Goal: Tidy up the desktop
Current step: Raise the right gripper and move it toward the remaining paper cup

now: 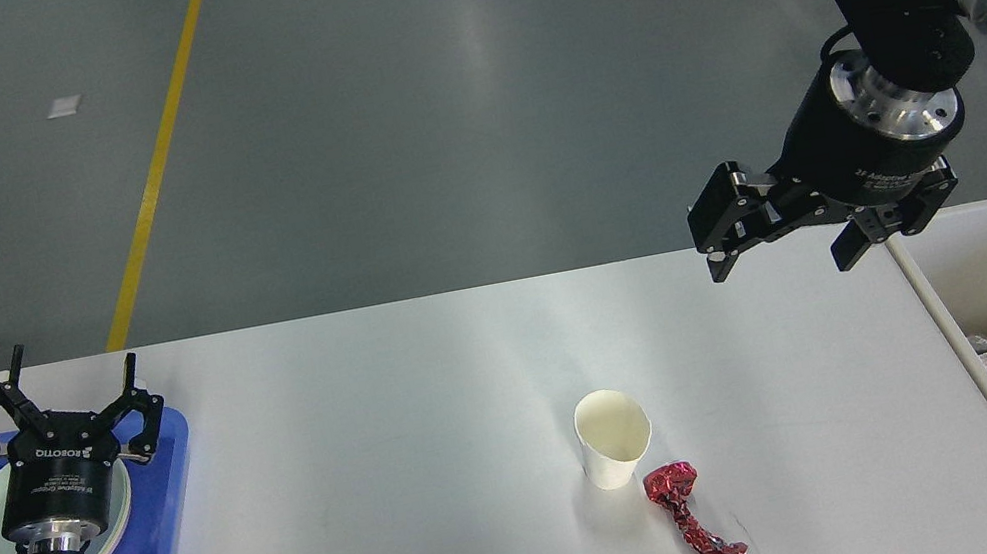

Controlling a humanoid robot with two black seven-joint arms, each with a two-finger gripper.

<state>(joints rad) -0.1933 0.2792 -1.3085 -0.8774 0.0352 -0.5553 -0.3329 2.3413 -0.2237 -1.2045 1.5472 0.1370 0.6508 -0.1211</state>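
My white table [400, 436] over grey floor [423, 107] carries a paper cup [614, 436] beside a red wrapper [691, 521]; both my end effectors, left [50, 396] and right [780, 262], are released.

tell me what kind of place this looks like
Probably a robot lab or workshop hall: a bare grey floor with a yellow lane line, and a white desktop set up with test clutter.

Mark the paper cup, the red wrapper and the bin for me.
paper cup [615, 459], head view, on its outer side wall.
red wrapper [688, 517], head view, on its twisted middle.
bin [941, 310], head view, on its left rim.
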